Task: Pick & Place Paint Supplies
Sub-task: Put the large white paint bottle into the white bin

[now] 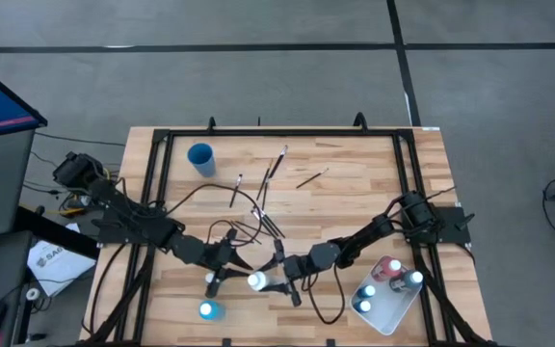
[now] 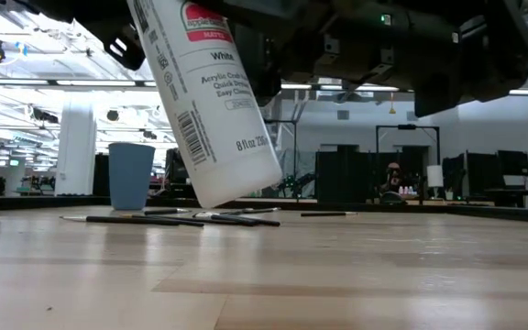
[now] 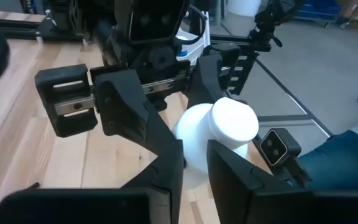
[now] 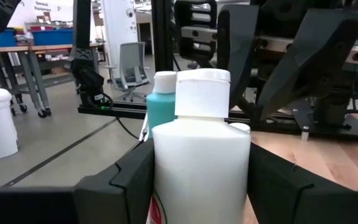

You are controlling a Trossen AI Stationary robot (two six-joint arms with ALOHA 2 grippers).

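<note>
The white bottle [image 2: 211, 101], labelled "White", "Acrylic" and "8 fl oz", hangs tilted above the table's near middle, clamped in the right gripper [image 4: 197, 180]. The wrist views show both grippers: the left gripper [image 3: 194, 165] is near the bottle but does not hold its cap [image 3: 234, 121].

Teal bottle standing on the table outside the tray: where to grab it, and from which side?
Teal bottle stands upright, cap up. Likely best: come straight down, end effector fingers straddling the cap, and close on the round body below it. The cap is narrower and may slip.
</note>
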